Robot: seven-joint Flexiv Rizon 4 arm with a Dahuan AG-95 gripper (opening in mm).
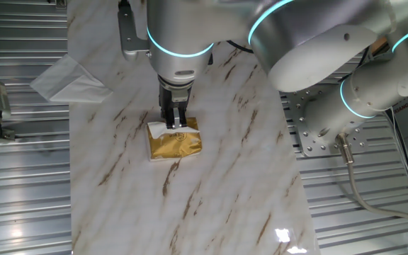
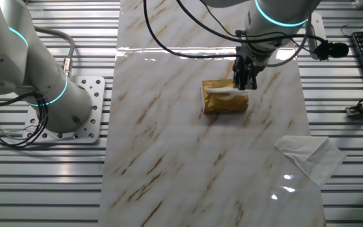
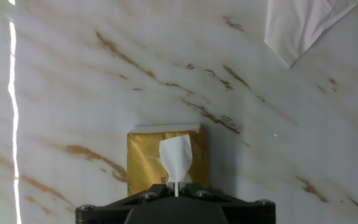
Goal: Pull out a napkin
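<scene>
A shiny gold packet (image 1: 176, 143) lies on the marble table, also in the other fixed view (image 2: 224, 101) and the hand view (image 3: 143, 163). A white napkin (image 3: 176, 155) sticks up out of its top slot; it shows as a white strip in one fixed view (image 1: 161, 129) and in the other fixed view (image 2: 225, 91). My gripper (image 1: 175, 122) stands upright right over the packet, also seen in the other fixed view (image 2: 244, 83) and the hand view (image 3: 176, 185). Its jaws are shut on the upper end of the napkin.
A larger spread-out white tissue with a triangular flap (image 1: 68, 78) lies at the table's edge, also in the other fixed view (image 2: 311, 157) and the hand view (image 3: 303, 25). Ribbed metal flooring surrounds the marble table (image 1: 211, 198). The robot base (image 2: 36, 75) stands beside it.
</scene>
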